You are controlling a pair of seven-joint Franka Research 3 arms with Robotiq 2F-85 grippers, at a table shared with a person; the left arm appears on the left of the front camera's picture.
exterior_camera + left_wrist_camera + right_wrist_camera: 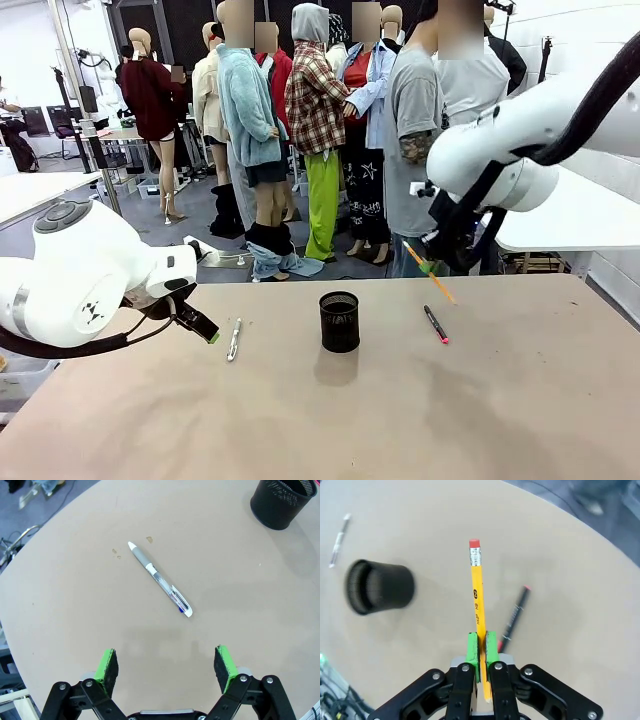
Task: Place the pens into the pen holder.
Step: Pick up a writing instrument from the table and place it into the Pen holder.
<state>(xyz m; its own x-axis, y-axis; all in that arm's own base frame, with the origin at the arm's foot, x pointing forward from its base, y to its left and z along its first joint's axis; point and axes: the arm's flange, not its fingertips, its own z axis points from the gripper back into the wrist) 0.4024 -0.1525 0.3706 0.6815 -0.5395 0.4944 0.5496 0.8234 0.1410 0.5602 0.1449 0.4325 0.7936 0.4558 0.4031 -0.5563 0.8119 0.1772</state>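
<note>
The black mesh pen holder stands upright mid-table, also at the top right of the left wrist view and at the left of the right wrist view. A white-and-silver pen lies flat left of it, beyond my open left gripper, which hovers low over the table. My right gripper is shut on a yellow pencil, held in the air right of the holder. A dark pen with a pink-red end lies on the table below it.
The tan table has bare surface in front and to the right. A person in a grey shirt stands at the far edge, behind the right arm. The table's rounded edge curves close to the left of the white pen.
</note>
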